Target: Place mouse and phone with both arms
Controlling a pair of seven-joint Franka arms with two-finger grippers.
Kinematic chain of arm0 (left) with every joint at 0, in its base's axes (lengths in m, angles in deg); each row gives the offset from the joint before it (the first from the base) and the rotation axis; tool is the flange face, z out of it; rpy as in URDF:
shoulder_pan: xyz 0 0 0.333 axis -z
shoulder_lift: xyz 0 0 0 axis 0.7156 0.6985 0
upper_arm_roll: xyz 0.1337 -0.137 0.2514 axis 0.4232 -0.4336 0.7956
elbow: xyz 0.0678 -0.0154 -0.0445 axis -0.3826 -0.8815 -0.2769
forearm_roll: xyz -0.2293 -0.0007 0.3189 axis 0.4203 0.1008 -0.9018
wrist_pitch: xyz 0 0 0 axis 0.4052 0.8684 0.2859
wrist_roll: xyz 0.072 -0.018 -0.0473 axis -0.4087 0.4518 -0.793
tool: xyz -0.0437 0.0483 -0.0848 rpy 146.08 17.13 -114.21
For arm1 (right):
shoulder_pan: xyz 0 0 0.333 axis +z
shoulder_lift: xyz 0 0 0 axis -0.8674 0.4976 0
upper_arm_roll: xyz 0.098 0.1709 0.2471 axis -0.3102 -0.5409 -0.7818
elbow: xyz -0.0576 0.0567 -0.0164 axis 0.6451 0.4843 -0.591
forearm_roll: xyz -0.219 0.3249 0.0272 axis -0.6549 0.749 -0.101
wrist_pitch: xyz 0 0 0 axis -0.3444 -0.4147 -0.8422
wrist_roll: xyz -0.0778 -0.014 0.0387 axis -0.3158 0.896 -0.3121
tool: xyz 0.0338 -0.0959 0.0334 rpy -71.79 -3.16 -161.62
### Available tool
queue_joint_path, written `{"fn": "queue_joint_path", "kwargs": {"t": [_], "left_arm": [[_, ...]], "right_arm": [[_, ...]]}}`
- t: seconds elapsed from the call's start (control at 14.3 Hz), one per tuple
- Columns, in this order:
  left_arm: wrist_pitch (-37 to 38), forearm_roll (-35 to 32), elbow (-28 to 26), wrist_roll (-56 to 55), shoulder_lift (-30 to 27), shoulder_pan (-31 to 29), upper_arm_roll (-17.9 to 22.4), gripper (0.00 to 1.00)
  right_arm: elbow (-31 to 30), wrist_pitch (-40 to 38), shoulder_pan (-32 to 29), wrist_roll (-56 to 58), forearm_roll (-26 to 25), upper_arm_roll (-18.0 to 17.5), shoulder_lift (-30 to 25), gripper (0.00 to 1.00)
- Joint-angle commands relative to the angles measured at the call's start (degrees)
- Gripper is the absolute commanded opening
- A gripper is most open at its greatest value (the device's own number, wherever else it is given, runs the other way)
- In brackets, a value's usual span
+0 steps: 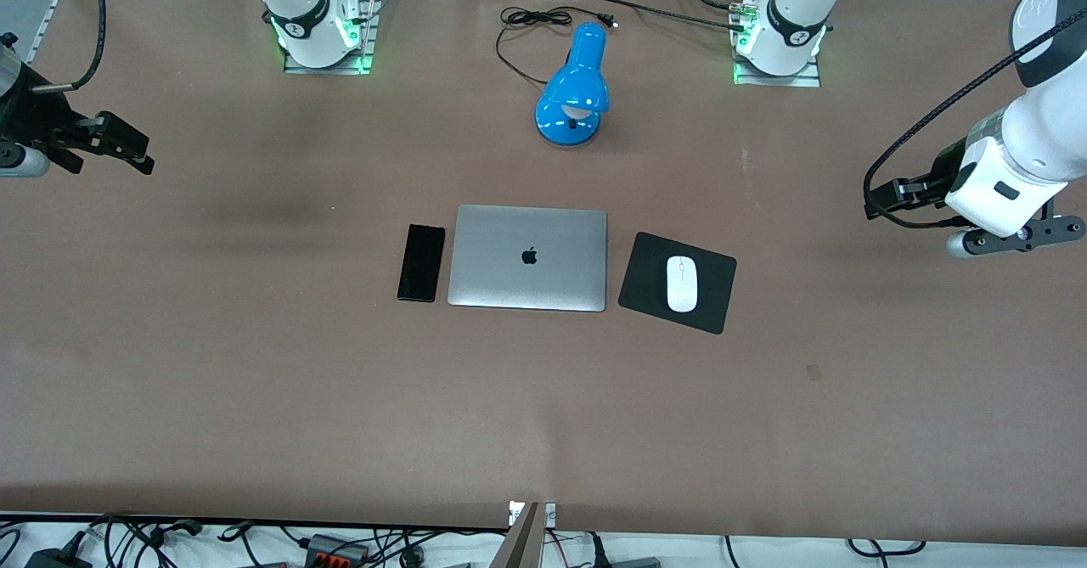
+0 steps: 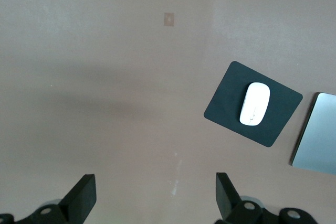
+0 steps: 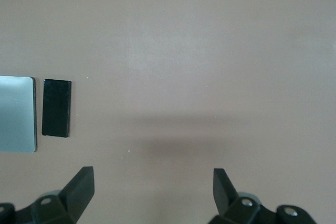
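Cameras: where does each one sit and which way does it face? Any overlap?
Front view: high across the table, facing both bases; shows laptop, lamp, right gripper.
Left wrist view: on the left arm, looking down past the open left gripper at the mouse on its pad.
Right wrist view: looking down past the open right gripper at the phone.
Shared: the laptop shows in all three.

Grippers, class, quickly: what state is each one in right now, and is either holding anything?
Left gripper: open, empty, above bare table toward the left arm's end.
Right gripper: open, empty, above bare table toward the right arm's end.
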Motion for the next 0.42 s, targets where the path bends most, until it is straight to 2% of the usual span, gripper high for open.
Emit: {"fn": "queue_joint_path", "kwargs": {"t": [0.0,0.35], "left_arm": [[0.22,-0.62,-1.4,0.37,-1.56,-0.61,-0.4,1.0],[0.22,-0.27,-1.31,0.37,-1.47,-0.7,-0.4,1.0]], "right_arm": [[-0.37,-0.55,-0.73,0.76,-0.11,-0.51,-1.03,1.0],[-0.45,-0.72,-0.73,0.76,-0.19,-0.51,-1.29,1.0]]}}
